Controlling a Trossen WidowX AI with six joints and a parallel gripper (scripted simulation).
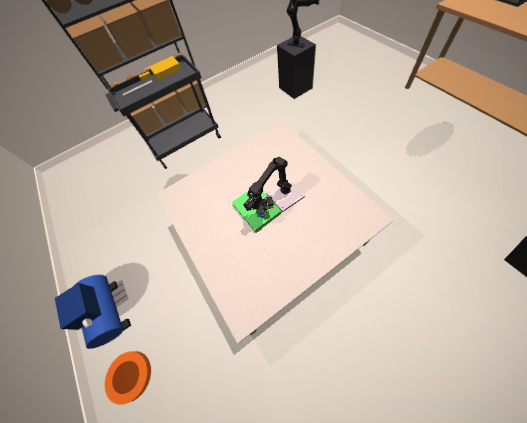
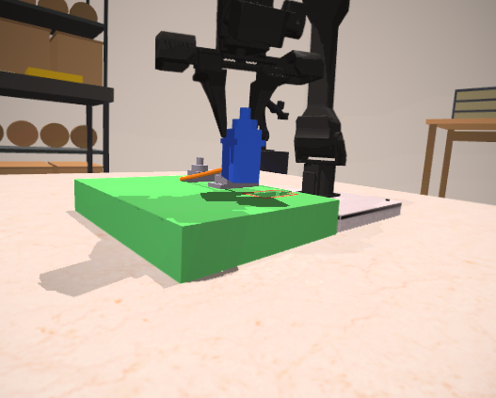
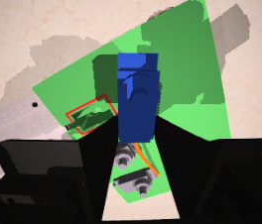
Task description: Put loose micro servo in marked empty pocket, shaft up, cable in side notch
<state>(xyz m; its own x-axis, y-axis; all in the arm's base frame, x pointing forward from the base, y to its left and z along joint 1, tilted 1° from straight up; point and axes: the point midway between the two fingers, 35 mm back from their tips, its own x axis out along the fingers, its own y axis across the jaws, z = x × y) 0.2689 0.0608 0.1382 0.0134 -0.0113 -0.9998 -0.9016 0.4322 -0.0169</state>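
Observation:
The blue micro servo (image 1: 262, 215) (image 2: 243, 156) (image 3: 137, 109) is upright, output shaft up. My gripper (image 2: 245, 136) (image 3: 136, 120) is shut on it, one finger on each side, and holds it over the green deck (image 1: 241, 202) (image 2: 260, 236) (image 3: 204, 116). Its exact height over the deck is hard to tell. The red-outlined pocket (image 2: 296, 194) (image 3: 85, 104) is empty and lies to the servo's left in the wrist view, and to its right in the exterior view. The orange cable (image 2: 200, 175) (image 3: 147, 161) trails from the servo on the side of the grey servos. The notch is not clear.
Two grey servos (image 2: 200, 166) (image 3: 142, 185) (image 3: 123, 158) sit in the deck close to the held servo. A pale plate (image 1: 293, 198) (image 2: 370, 208) adjoins the deck, with the arm's base on it. Deck and plate rest on the pale table (image 1: 281, 271) (image 2: 264, 340).

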